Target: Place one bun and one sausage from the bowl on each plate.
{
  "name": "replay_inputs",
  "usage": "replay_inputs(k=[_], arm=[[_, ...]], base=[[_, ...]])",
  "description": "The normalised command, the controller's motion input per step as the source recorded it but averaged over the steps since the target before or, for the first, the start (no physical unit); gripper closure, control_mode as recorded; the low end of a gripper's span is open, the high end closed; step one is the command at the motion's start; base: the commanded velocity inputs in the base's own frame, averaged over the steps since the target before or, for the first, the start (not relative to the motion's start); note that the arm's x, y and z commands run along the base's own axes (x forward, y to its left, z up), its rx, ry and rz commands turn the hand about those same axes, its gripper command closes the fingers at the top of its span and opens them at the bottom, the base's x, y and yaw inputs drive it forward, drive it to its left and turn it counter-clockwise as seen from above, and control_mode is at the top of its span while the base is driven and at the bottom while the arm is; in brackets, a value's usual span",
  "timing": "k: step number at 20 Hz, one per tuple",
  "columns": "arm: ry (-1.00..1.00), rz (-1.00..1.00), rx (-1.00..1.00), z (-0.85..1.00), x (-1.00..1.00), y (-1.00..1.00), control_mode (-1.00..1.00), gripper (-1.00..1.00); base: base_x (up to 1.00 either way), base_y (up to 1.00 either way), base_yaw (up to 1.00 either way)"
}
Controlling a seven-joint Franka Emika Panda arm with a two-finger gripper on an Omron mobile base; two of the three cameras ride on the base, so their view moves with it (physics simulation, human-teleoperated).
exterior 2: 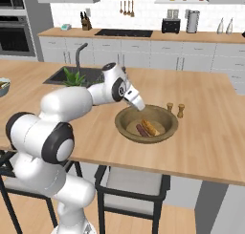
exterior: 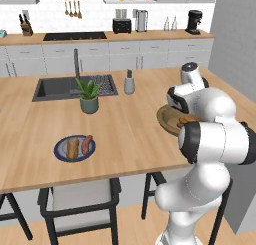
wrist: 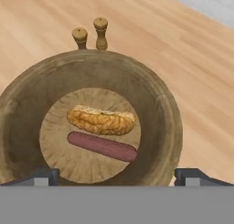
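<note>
Right of centre in the right base view: wooden bowl (exterior 2: 147, 123) on the desk (exterior 2: 210, 132), holding one bun (exterior 2: 150, 127) and one sausage (exterior 2: 142, 130) side by side, touching or nearly so. The hand (exterior 2: 138, 104) hangs above the bowl's upper-left rim, pointing down into it. Two small wooden shakers (exterior 2: 175, 109) stand just beyond the rim, upper right of the bowl.

Hand view looks straight into the bowl (wrist: 27, 99): bun (wrist: 101, 120) above, sausage (wrist: 102, 146) below. Long axes both run left-right in the frame, roughly parallel, each dropping slightly toward the right. Fingertips (wrist: 43, 176) sit at the lower left and lower right corners, spread wide, nothing between them. Shakers (wrist: 90, 34) at the top, past the far rim.

Left base view: arm hides most of the bowl (exterior: 167, 120), only its left rim and a bit of food show at centre right. This view adds what the others lack: a blue plate (exterior: 74, 148) at lower left, well apart from the bowl, already carrying a bun (exterior: 73, 148) and a sausage (exterior: 87, 143), both lying near-vertical in the frame. Also a potted plant (exterior: 89, 95), a sink (exterior: 65, 87) and a grey bottle (exterior: 129, 82) further back.
</note>
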Motion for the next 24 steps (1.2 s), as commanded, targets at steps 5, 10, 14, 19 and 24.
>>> replay_inputs(k=[5,10,14,19,24], arm=[[0.06,0.1,0.0,-0.1,-0.01,-0.62,-1.0,-1.0],[0.11,0.24,0.03,-0.46,-0.14,-0.1,-1.0,-1.0],[0.1,0.31,0.09,-0.42,-0.01,0.0,-1.0,-1.0],[0.0,0.19,0.0,-0.31,0.3,-0.01,-1.0,-1.0],[0.04,0.15,0.0,-0.41,0.24,-0.18,-1.0,-1.0]], base=[[0.0,0.0,0.0],[0.0,0.0,0.0],[0.0,0.0,0.0],[0.0,0.0,0.0],[0.0,0.0,0.0]])
